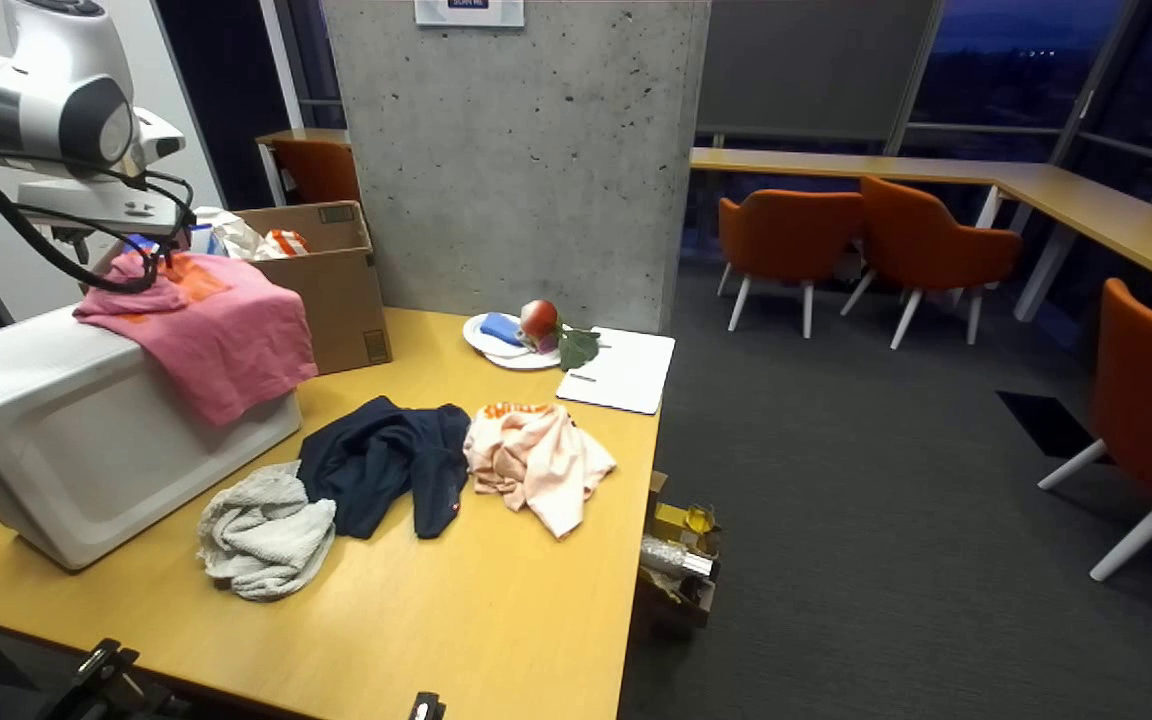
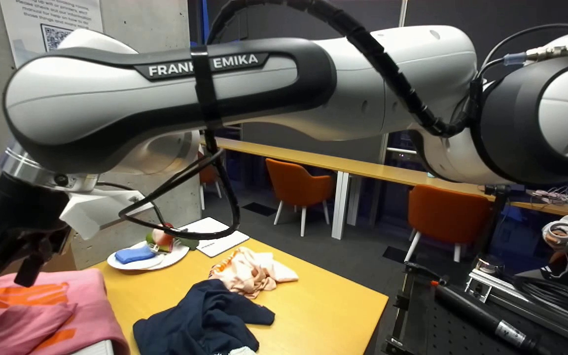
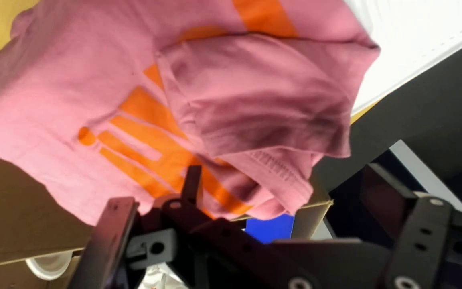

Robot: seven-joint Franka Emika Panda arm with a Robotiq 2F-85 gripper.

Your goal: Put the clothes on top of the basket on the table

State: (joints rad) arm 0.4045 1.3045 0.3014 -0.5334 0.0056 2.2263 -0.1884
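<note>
– Jaws seen spread wide, released, the gripper (image 3: 249, 184) hung low over the pink garment (image 1: 236, 330).
– Touching it?
– Cannot be told. The garment is draped across the top of the basket (image 1: 116, 460), with a large part hung down one side.
– And the others?
– Laid on the table (image 1: 496, 620) beside the basket: a light grey garment (image 1: 266, 540), a navy garment (image 1: 386, 465) and a cream garment (image 1: 541, 455) with orange print, in a crumpled row.
– What is found in the way?
– Close behind the basket, a brown cardboard box (image 1: 331, 310), crumpled white packaging (image 1: 231, 235) showing at its opening. Black cables (image 2: 385, 64) are slung over the arm (image 2: 264, 88) and looped down near the gripper. In an exterior view much of the room is blocked by the arm.
– Elsewhere on the surface?
– Smooth, yellowish-tan top. Near the concrete column (image 1: 506, 160), a white plate (image 1: 521, 361), with a blue block (image 2: 135, 254) and a rounded red item (image 1: 538, 318) set on it; a dark green leaf (image 1: 578, 350) is seen between plate and white sheet (image 1: 631, 370).
– And the room?
– Dark floor (image 1: 836, 520) noted; orange chairs (image 1: 796, 240) placed along a narrow counter (image 1: 836, 165); dark windows (image 1: 996, 60) behind. A printed notice (image 2: 42, 17) is fixed to the column.
</note>
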